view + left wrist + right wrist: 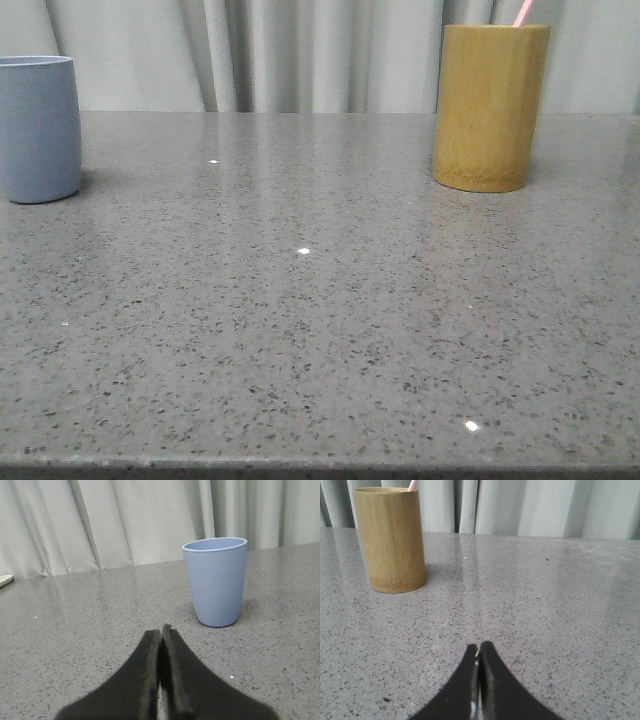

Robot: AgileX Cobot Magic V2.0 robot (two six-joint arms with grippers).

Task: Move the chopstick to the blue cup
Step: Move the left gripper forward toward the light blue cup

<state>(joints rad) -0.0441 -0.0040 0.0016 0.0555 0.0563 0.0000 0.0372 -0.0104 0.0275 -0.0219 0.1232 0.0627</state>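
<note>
Grey speckled stone table (320,330) before pale curtains (300,50). Blue cup (38,128) upright at nine o'clock in the front view, apparently empty. Bamboo holder (490,107) upright at about two o'clock, well apart from the cup. Chopstick (523,12) inside the bamboo holder, pink tip slanting out above the rim. Left gripper (161,632) low over the table, black fingers pressed together on nothing, blue cup near ahead. Right gripper (479,650) likewise closed and empty, bamboo holder ahead at about eleven o'clock. Task seemingly not begun: chopstick not yet grasped. Left to do: open fingers, reach, lift out, carry across, drop into the cup.
</note>
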